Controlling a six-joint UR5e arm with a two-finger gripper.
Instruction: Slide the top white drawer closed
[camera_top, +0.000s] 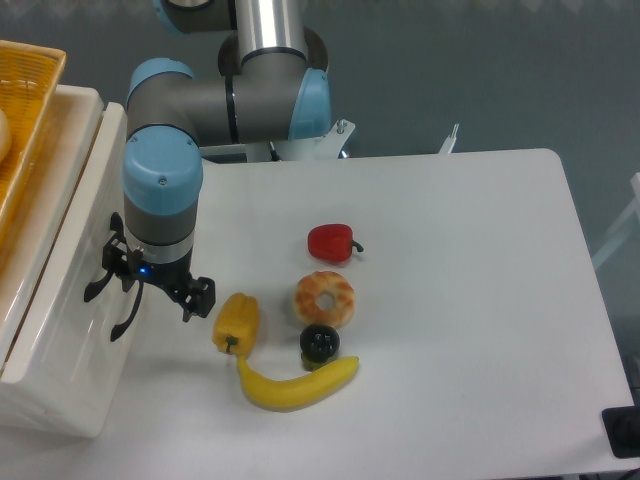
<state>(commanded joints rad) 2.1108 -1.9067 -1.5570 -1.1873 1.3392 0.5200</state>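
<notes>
The white drawer unit (60, 330) stands at the table's left edge, its front facing right. The top white drawer (88, 210) shows as a glossy front panel with a curved black handle (96, 288). A second black handle (126, 322), on the twin front below, sits just to its right. My gripper (160, 285) points down right next to the front panel, beside the handles. One black finger (201, 297) shows on the right and the other is near the panel. The jaws look spread apart and hold nothing. How far the drawer stands out is hard to tell.
An orange-yellow woven basket (25, 130) rests on top of the unit. On the white table (470, 300) lie a yellow pepper (238, 320), a banana (297, 384), a black round object (319, 342), a doughnut (324, 297) and a red pepper (331, 242).
</notes>
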